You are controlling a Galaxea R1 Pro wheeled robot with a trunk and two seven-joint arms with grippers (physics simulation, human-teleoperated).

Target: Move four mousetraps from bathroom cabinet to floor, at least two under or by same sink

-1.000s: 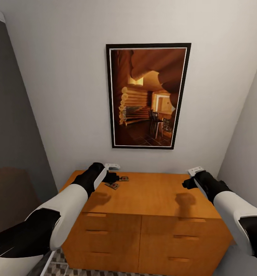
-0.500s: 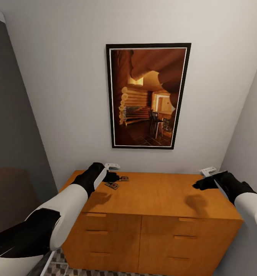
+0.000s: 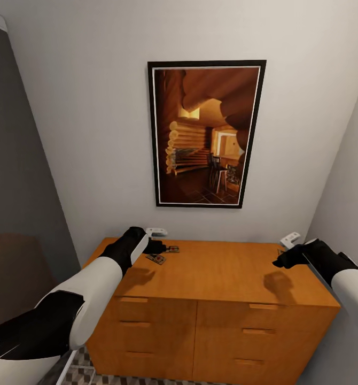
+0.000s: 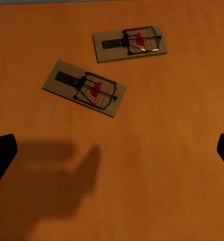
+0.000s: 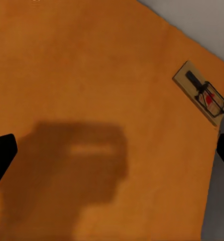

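Observation:
Two mousetraps (image 4: 129,44) (image 4: 84,88) lie flat side by side on the orange-brown cabinet top (image 4: 157,170). In the head view they show as small boards (image 3: 172,249) (image 3: 157,259) at the back left of the cabinet (image 3: 216,272). My left gripper (image 3: 155,247) hovers just left of them, open and empty, its dark fingertips (image 4: 1,155) spread wide. Another mousetrap (image 5: 201,94) lies near the cabinet's right back corner. My right gripper (image 3: 282,262) hangs open above the top's right end, holding nothing. A patch of the bathroom floor (image 3: 83,369) shows at the lower left.
A framed picture (image 3: 205,133) hangs on the white wall behind the cabinet. A side wall (image 3: 350,203) stands close on the right and a dark panel (image 3: 13,171) on the left. Drawer fronts with bar handles (image 3: 260,306) face me.
My right arm has swung to the right, from the middle right of the cabinet top to its right end. The left arm and the two traps have stayed put.

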